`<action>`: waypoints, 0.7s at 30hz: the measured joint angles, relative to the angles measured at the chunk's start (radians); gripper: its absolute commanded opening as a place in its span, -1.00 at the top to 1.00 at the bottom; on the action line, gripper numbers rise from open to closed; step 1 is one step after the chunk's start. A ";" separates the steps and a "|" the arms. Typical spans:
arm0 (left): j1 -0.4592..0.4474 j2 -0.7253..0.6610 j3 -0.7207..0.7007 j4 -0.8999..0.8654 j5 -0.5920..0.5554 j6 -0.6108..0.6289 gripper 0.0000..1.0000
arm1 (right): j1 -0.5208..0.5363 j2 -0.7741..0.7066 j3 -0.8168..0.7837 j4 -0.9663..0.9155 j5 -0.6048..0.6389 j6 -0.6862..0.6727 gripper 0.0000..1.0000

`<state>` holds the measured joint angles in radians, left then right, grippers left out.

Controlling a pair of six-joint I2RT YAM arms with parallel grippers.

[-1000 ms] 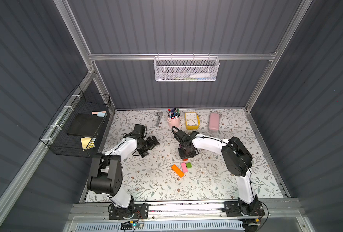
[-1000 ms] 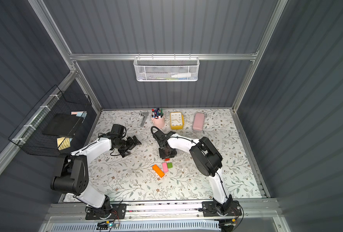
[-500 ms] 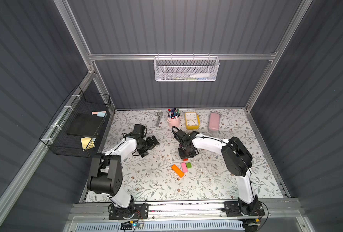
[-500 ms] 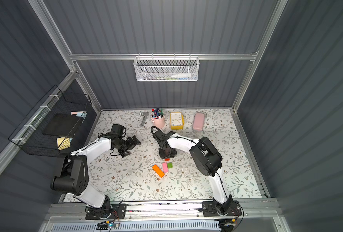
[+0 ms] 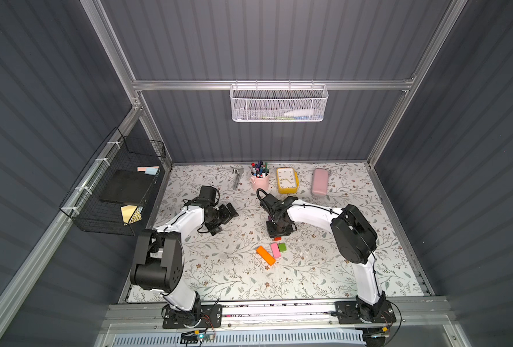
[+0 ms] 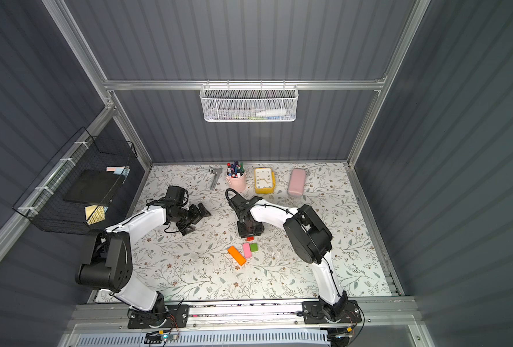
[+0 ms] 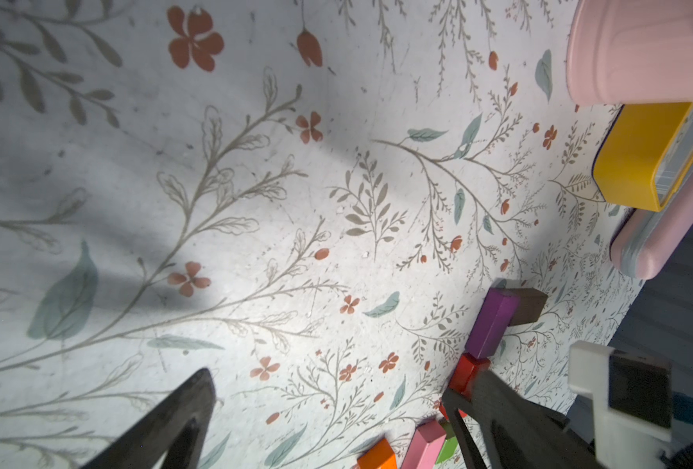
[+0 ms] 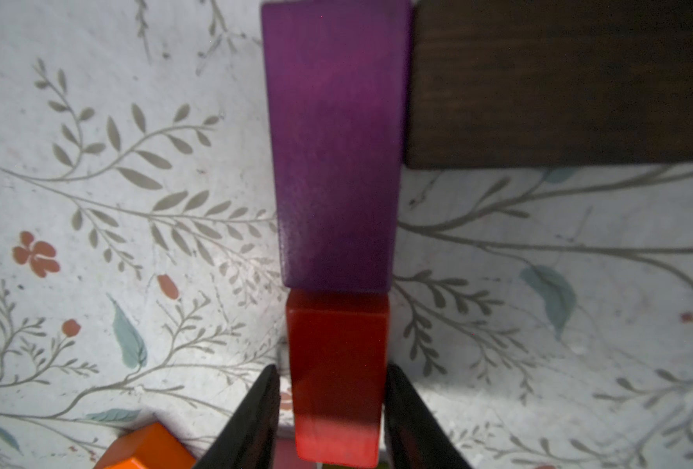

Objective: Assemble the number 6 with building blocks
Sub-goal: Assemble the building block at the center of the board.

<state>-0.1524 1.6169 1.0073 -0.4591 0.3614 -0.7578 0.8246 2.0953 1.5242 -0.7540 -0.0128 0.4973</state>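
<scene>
A: Where do the building blocks (image 7: 491, 325) lie?

B: In two clusters near the middle of the bench (image 5: 219, 270). In the right wrist view the red block (image 8: 336, 406) lies end to end with the purple block (image 8: 336, 142), and the two touch. The dark brown block (image 8: 560, 81) sits crosswise against the side of the purple one's far end, which makes an L.

A: And the other three?

B: The orange block (image 5: 265, 255), the pink block (image 5: 275, 250) and the green cube (image 5: 282, 247) lie close together side by side. They are just in front of the red one, on the side nearer the robot's base.

A: What about the right claw (image 8: 330, 369)?

B: It points straight down and straddles the red block with its jaws slightly parted. A sliver of bench shows between one finger and the block. The other finger sits right against it, though real contact cannot be told. In both top views it hides the purple and brown blocks.

A: And the left claw (image 7: 340, 373)?

B: It is low over bare bench, off to the left of the blocks. Its jaws are spread wide with nothing between them.

A: What is further out?

B: Along the rear edge stand a pink pen cup (image 5: 259, 181), a yellow clock (image 5: 286, 180) and a pale pink case (image 5: 319, 182). A white mesh basket (image 5: 279, 103) hangs on the back wall, and a black wire basket (image 5: 114, 186) hangs on the left wall.
</scene>
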 measured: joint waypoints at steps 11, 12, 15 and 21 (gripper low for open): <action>0.000 0.000 0.000 0.000 0.000 0.000 -0.99 | 0.000 -0.056 0.000 -0.013 0.050 0.003 0.01; 0.000 0.000 0.000 0.000 0.000 0.000 -0.99 | 0.000 -0.078 0.000 -0.018 0.056 0.005 0.01; 0.000 0.000 0.000 0.000 0.000 0.000 -0.99 | 0.000 -0.147 0.000 -0.027 0.062 0.008 0.02; 0.000 0.000 0.000 0.000 -0.001 0.000 -0.99 | 0.012 -0.243 -0.016 -0.023 0.024 -0.021 0.04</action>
<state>-0.1524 1.6169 1.0073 -0.4591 0.3607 -0.7578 0.8364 1.8526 1.5082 -0.7773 0.0113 0.4759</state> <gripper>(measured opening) 0.994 0.481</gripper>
